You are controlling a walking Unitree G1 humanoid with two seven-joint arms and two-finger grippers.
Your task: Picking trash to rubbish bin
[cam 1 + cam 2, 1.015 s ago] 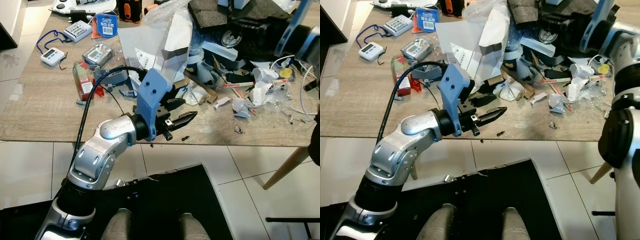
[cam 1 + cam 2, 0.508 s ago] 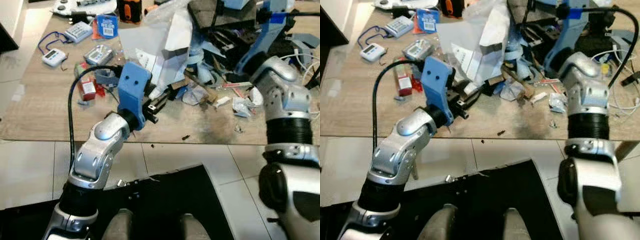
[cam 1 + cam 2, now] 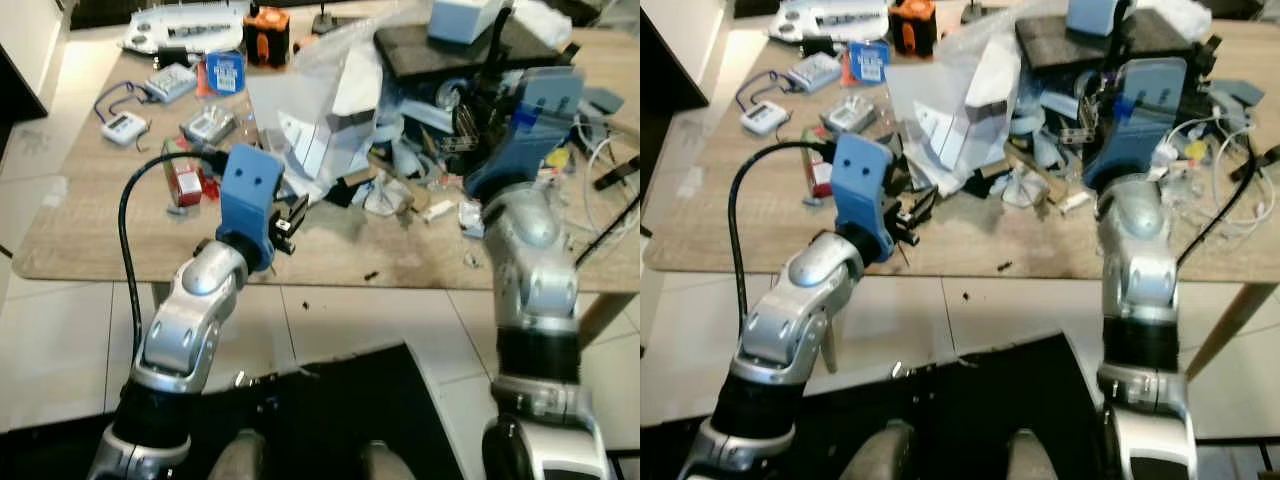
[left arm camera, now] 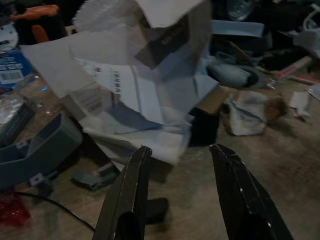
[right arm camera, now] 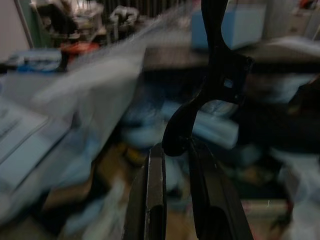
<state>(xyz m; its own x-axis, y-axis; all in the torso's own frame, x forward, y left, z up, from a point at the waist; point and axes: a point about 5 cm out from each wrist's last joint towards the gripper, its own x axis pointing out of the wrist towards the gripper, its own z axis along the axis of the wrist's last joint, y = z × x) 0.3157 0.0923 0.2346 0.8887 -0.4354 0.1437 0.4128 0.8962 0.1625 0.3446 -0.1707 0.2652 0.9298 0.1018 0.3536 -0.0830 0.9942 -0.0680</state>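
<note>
On the wooden table (image 3: 95,235) lies a heap of white paper and clear plastic wrap (image 3: 325,105), with a crumpled paper wad (image 3: 385,192) and small scraps (image 3: 468,212) next to it. My left gripper (image 4: 180,149) hovers low over the table's front part, open and empty, pointing at the paper heap (image 4: 135,85). My right gripper (image 5: 176,146) is raised over the clutter at the right. It is shut on a curved black piece (image 5: 222,75) that sticks up from between its fingers.
Timers (image 3: 117,126), a red box (image 3: 183,183), a blue packet (image 3: 225,72) and an orange tool (image 3: 264,20) lie at the back left. A dark pad (image 3: 450,45) tops the pile; white cables (image 3: 600,160) trail right. A black mat (image 3: 330,400) covers the floor.
My right arm has swung in from the right edge and stands over the clutter. My left gripper has drawn back leftward and turned toward the paper heap. The camera has shifted.
</note>
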